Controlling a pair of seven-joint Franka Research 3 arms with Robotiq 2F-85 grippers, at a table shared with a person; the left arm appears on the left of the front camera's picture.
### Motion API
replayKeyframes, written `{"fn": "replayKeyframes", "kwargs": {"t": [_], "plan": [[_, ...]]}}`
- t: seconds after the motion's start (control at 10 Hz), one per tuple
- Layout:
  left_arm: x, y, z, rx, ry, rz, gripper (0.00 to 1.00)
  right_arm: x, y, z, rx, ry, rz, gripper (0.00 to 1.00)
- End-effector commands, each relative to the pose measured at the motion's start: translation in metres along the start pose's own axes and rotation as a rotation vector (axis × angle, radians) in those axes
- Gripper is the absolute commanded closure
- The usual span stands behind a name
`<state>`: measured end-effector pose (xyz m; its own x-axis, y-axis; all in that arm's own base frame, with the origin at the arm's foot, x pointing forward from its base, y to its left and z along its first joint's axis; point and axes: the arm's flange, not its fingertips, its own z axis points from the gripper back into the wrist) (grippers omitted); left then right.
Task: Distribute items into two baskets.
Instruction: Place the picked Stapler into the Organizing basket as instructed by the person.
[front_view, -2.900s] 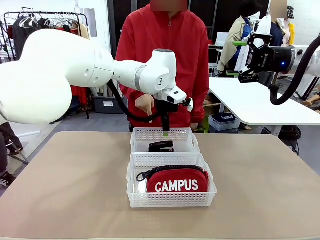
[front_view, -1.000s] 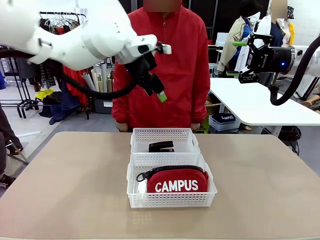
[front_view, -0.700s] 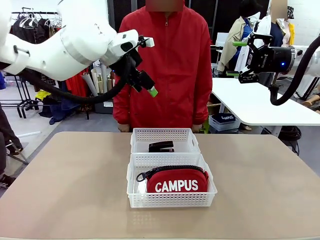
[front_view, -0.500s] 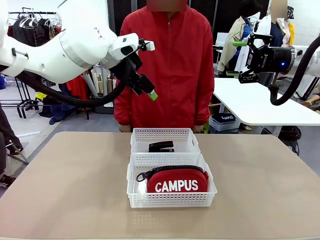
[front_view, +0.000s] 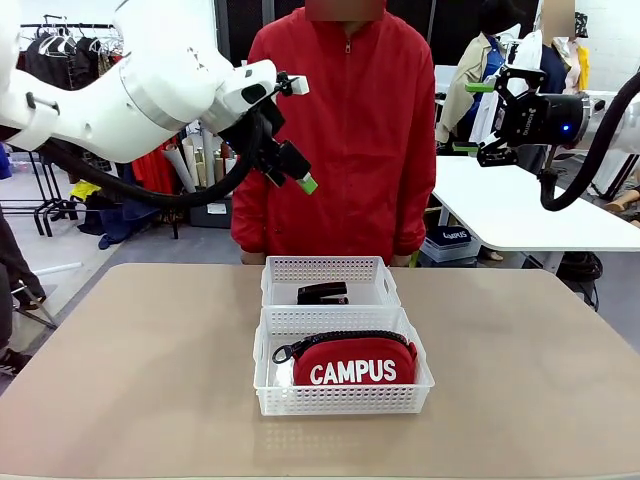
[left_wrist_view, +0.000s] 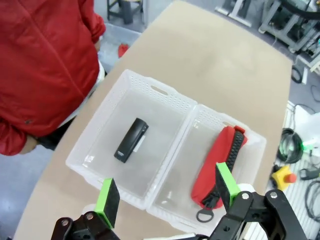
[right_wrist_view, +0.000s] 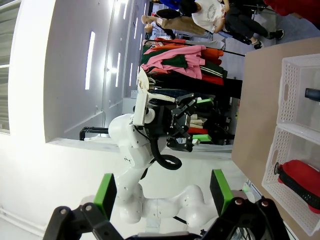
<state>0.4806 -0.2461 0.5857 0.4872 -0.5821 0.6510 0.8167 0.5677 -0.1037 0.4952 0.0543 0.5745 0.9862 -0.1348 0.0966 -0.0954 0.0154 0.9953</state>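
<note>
Task looks finished: stapler (front_view: 322, 292) in far basket (front_view: 330, 270), pouch (front_view: 354, 361) in near basket (front_view: 343, 398); left gripper (left_wrist_view: 167, 194) and right gripper (right_wrist_view: 161, 193) released, empty.

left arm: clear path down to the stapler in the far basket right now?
Probably yes. The left gripper hangs open above the table, the stapler lies alone in the open-topped far basket, and nothing sits between them.
</note>
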Motion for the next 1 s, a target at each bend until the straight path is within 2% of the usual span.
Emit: {"fn": "replayKeyframes", "kwargs": {"t": [0.0, 0.2, 0.4, 0.8, 0.9], "plan": [[-0.016, 0.014, 0.042, -0.050, -0.016, 0.185, 0.00, 0.000, 0.003, -0.001, -0.001, -0.003, 0.007, 0.00], [-0.036, 0.020, 0.081, -0.016, -0.086, 0.298, 0.00, 0.000, 0.003, -0.001, -0.001, -0.003, 0.007, 0.00], [-0.060, 0.023, 0.117, -0.051, -0.232, 0.376, 0.00, 0.000, 0.003, -0.001, -0.001, -0.003, 0.007, 0.00], [-0.093, 0.037, 0.165, -0.194, -0.450, 0.650, 0.00, 0.000, 0.003, -0.001, -0.001, -0.003, 0.007, 0.00], [-0.094, 0.037, 0.165, -0.150, -0.444, 0.637, 0.00, 0.000, 0.003, -0.001, -0.001, -0.003, 0.007, 0.00]]}}
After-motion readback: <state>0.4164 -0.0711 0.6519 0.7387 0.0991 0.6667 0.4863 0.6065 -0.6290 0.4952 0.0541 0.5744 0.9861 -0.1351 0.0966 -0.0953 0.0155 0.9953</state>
